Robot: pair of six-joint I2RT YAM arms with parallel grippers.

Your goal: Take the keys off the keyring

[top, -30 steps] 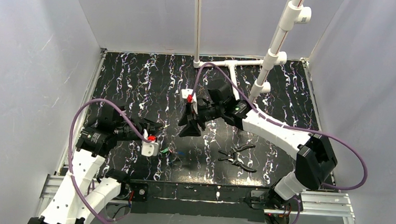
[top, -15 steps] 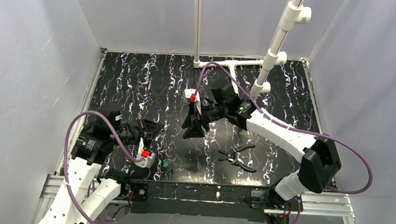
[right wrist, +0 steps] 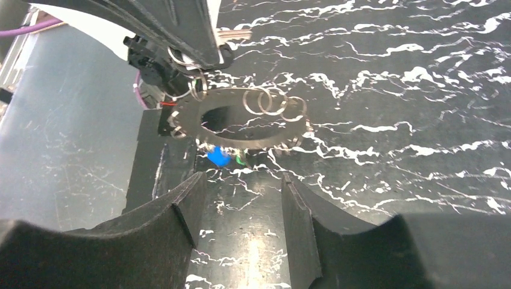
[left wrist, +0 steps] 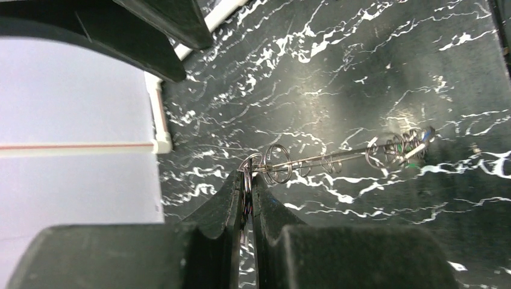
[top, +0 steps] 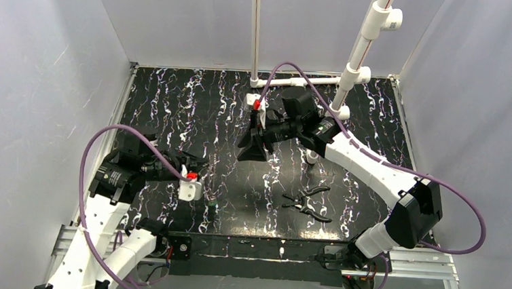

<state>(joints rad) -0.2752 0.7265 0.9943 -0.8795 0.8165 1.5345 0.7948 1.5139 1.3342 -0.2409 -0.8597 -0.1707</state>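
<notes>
Left gripper [left wrist: 248, 177] pinches the keyring [left wrist: 268, 164]; the keys [left wrist: 405, 146] blur beyond.

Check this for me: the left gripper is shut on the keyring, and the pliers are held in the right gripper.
Wrong about the pliers: the top view shows them lying loose on the table, and the right wrist view shows the right gripper open with nothing between its jaws. The rest stands: the left gripper is shut on the keyring.
</notes>
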